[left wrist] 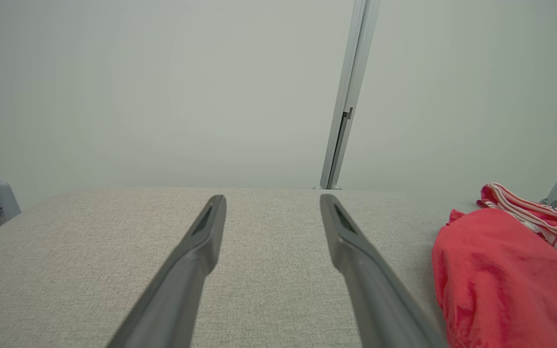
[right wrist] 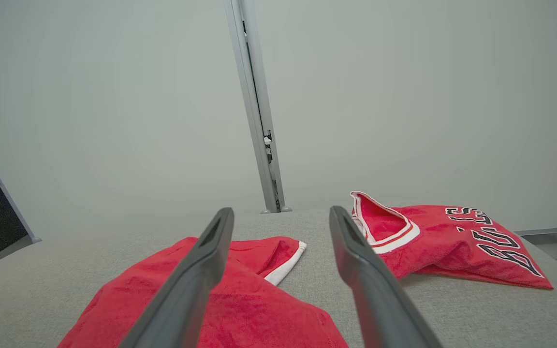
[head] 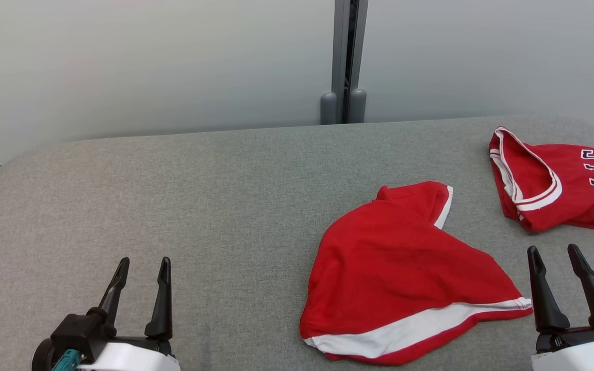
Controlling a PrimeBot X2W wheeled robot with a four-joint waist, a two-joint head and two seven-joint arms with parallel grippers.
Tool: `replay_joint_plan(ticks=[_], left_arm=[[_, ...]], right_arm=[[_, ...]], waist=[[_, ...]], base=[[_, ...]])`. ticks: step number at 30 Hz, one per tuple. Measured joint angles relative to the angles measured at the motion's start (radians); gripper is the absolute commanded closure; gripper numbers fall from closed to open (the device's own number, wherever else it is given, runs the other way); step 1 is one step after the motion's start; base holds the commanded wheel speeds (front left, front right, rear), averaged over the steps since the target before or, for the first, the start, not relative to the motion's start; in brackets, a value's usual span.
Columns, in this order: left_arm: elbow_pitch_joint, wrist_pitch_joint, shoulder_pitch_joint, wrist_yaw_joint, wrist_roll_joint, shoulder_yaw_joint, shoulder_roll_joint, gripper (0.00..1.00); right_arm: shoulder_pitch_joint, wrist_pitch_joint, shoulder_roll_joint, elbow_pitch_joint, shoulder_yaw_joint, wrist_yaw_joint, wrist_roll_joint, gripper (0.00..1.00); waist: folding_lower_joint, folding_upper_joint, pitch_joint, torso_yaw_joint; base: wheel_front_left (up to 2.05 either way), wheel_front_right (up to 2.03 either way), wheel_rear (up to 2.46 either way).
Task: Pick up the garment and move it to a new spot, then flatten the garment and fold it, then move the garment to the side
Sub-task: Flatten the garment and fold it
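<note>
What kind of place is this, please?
Probably a robot test lab, not a home: a grey fabric-covered table, plain pale partition panels joined by a metal post, plus a red garment and a red lettered jersey.

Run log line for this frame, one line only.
left gripper: open, empty | right gripper: open, empty | red garment: crumpled, mid table | lettered jersey: far right, apart

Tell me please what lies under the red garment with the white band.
The red garment lies crumpled on the grey table, which shows around it. Whether anything is hidden beneath its folds cannot be seen.
</note>
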Motion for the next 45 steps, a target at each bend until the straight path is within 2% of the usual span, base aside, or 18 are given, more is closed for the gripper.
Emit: replay_joint_plan(ticks=[10,19,27,40,41,42,43,45], left_arm=[[0.028,0.000,0.023,-0.013,0.003,-0.013,0.000,0.00],[0.136,0.000,0.016,-0.035,0.026,-0.244,0.000,0.00],[0.295,0.000,-0.060,-0.040,0.001,-0.422,-0.001,0.00],[0.474,0.000,-0.179,-0.043,-0.056,-0.536,-0.001,0.00],[0.478,0.000,-0.187,-0.043,-0.068,-0.547,-0.001,0.27],[0.475,0.000,-0.193,-0.043,-0.075,-0.555,-0.001,0.94],[0.474,0.000,-0.201,-0.043,-0.082,-0.563,-0.001,1.00],[0.456,0.000,-0.207,-0.043,-0.095,-0.567,-0.001,1.00]], right_arm=[[0.029,-0.001,0.034,-0.051,-0.011,0.000,-0.035,0.00],[0.013,-0.001,0.039,-0.055,0.012,0.000,-0.044,0.00],[-0.016,-0.001,0.039,-0.048,0.031,0.000,-0.044,0.00],[-0.046,-0.001,0.042,-0.041,0.040,0.000,-0.039,0.00],[-0.046,-0.002,0.043,-0.041,0.038,0.000,-0.039,0.00],[-0.046,-0.002,0.042,-0.041,0.034,0.000,-0.039,0.00],[-0.046,-0.002,0.043,-0.042,0.032,0.000,-0.039,0.00],[-0.045,-0.002,0.043,-0.042,0.025,0.000,-0.039,0.00]], waist=[[0.0000,0.0000,-0.003,-0.003],[0.0000,0.0000,0.022,-0.022],[0.0000,0.0000,0.058,-0.062],[0.0000,0.0000,0.106,-0.137],[0.0000,0.0000,0.110,-0.142],[0.0000,0.0000,0.113,-0.146],[0.0000,0.0000,0.115,-0.149],[0.0000,0.0000,0.116,-0.149]], base=[[0.00,0.00,0.00],[0.00,0.00,0.00],[0.00,0.00,0.00],[0.00,0.00,0.00],[0.00,0.00,0.00],[0.00,0.00,0.00],[0.00,0.00,0.00],[0.00,0.00,0.00]])
